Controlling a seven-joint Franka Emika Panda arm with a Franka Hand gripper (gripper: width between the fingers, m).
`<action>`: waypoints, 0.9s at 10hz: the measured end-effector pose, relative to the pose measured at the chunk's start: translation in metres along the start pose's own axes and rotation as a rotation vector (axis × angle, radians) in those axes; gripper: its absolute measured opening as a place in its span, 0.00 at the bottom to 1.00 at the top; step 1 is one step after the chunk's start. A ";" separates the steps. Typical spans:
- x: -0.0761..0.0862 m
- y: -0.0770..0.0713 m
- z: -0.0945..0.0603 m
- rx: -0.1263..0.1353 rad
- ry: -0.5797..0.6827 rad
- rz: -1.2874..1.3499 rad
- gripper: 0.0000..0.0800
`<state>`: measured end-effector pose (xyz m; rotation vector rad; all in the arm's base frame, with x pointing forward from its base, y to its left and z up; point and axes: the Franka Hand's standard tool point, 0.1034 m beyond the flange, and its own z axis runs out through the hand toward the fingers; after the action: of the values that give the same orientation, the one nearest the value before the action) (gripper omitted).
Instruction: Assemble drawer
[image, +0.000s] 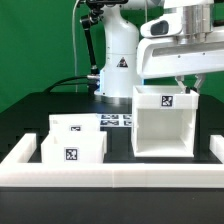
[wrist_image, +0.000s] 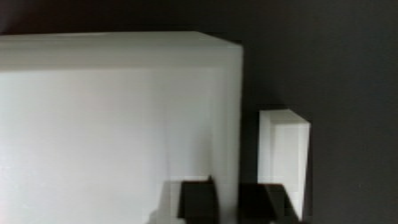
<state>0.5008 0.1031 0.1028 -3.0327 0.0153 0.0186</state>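
Observation:
The drawer shell (image: 165, 122) is a tall white hollow box with tags on its top, standing at the exterior view's right. Two shallow white trays lie at the left, one in front (image: 72, 150) and one behind it (image: 78, 126). My gripper (image: 186, 86) is at the top of the shell's right-hand wall. In the wrist view the shell's white wall (wrist_image: 111, 120) fills most of the picture, and a thin white edge (wrist_image: 285, 150) shows beside it. The two dark fingers (wrist_image: 198, 203) stand close together with a sliver of the white wall between them, so the gripper (wrist_image: 228, 205) is shut on that wall.
A long low white border rail (image: 110, 180) runs along the table's front and up both sides. The marker board (image: 118, 121) lies flat behind the trays. The robot's base (image: 118, 62) stands at the back, in front of a green backdrop.

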 end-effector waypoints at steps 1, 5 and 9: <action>0.008 -0.003 0.000 0.004 0.007 -0.001 0.05; 0.049 -0.008 0.000 0.024 0.044 0.004 0.05; 0.080 -0.009 -0.001 0.038 0.077 0.017 0.06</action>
<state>0.5808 0.1114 0.1043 -2.9934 0.0470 -0.0957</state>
